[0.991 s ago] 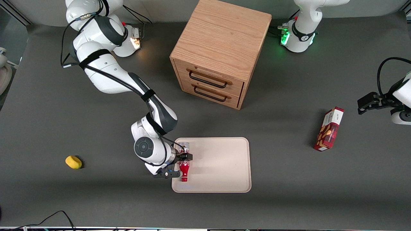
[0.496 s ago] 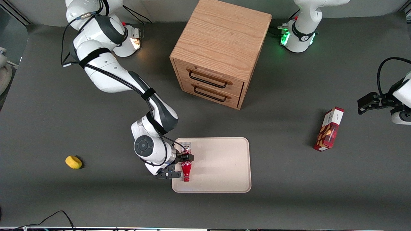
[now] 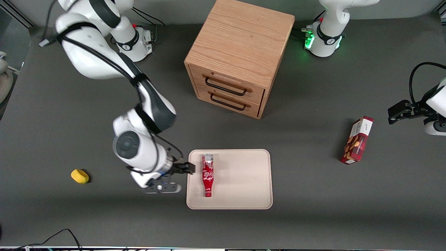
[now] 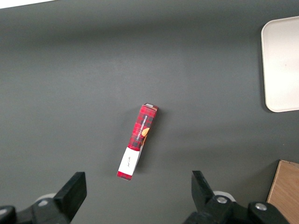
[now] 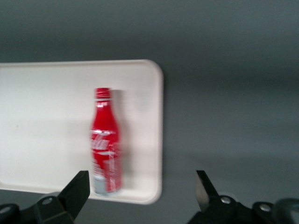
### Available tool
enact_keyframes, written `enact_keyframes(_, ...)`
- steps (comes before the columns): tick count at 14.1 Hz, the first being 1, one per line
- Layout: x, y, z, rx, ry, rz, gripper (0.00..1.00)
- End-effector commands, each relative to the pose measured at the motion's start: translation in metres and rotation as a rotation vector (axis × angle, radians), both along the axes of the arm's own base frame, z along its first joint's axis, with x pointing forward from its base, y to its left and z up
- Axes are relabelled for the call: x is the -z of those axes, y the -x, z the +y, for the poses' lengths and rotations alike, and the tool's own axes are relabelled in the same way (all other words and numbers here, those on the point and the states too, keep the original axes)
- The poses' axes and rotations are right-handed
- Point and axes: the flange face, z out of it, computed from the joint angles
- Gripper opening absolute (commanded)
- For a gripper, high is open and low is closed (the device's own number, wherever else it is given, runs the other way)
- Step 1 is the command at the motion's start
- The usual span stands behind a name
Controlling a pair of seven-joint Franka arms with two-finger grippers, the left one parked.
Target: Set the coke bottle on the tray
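Since the slim red coke bottle [image 3: 207, 176] lies flat on the pale beige rectangular tray [image 3: 244, 181], neck toward the front camera, near the working arm's edge, my gripper [image 3: 181, 176] hovers just beside that rim, fingers spread wide, holding nothing.

A robot lab bench is showing here: two white Franka arms are standing bolted on a dark grey tabletop [image 3: 313, 195], one base [image 3: 322, 42] glowing green, with cables [image 3: 59, 237] trailing along the edge. The things are sitting like staged props: a wooden two-drawer cabinet [image 3: 240, 55], a pale tray [image 3: 240, 181] just beside the gripper [image 3: 176, 177] and its spread jaws, a yellow lemon [image 3: 79, 176], and a red snack box [image 3: 357, 140] lying well apart from the jaws.
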Motion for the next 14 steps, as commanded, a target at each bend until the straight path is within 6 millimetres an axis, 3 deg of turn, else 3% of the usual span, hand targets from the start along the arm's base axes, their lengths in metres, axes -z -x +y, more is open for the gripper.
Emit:
enact_keyframes(1, -0.047, 0.042, -0.080, 0.048, 0.070, 0.001, 1.00)
enact_keyframes(3, -0.076, 0.056, -0.141, 0.017, 0.105, -0.022, 1.00)
enact_keyframes(5, -0.103, 0.077, -0.187, 0.050, 0.061, -0.017, 1.00)
enact_keyframes(9, -0.161, 0.136, -0.208, 0.080, 0.095, -0.044, 1.00)
enact_keyframes(14, -0.208, 0.170, -0.218, 0.065, 0.105, 0.027, 1.00)
